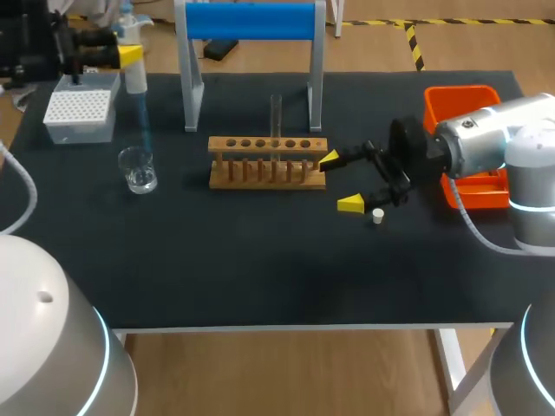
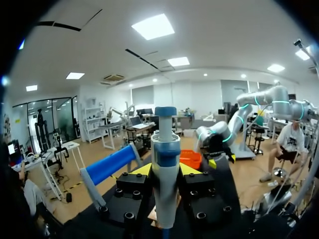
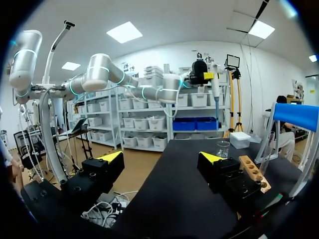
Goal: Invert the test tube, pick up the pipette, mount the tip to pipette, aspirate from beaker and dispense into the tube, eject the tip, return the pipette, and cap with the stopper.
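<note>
Head: left gripper [image 1: 128, 56] clamps pipette [image 1: 135, 80] near beaker [image 1: 139, 170], tabletop's far-left corner; off-centre descent could topple it.
Left wrist: both fingers [image 2: 142, 170] press the pipette; slipping looks unlikely.
Right wrist: right gripper [image 3: 161, 157] wide, empty; may nudge rack [image 3: 251, 172].

The clear glass test tube [image 1: 276, 113] apparently stands in the wooden rack [image 1: 267, 161]. The glass beaker [image 1: 138, 169] sits left of the rack, the small white stopper [image 1: 378, 216] right.

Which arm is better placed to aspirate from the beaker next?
Left. Its end effector grips the pipette, which hangs over the beaker on the table's left side. The right end effector is open and empty, over by the wooden rack.
</note>
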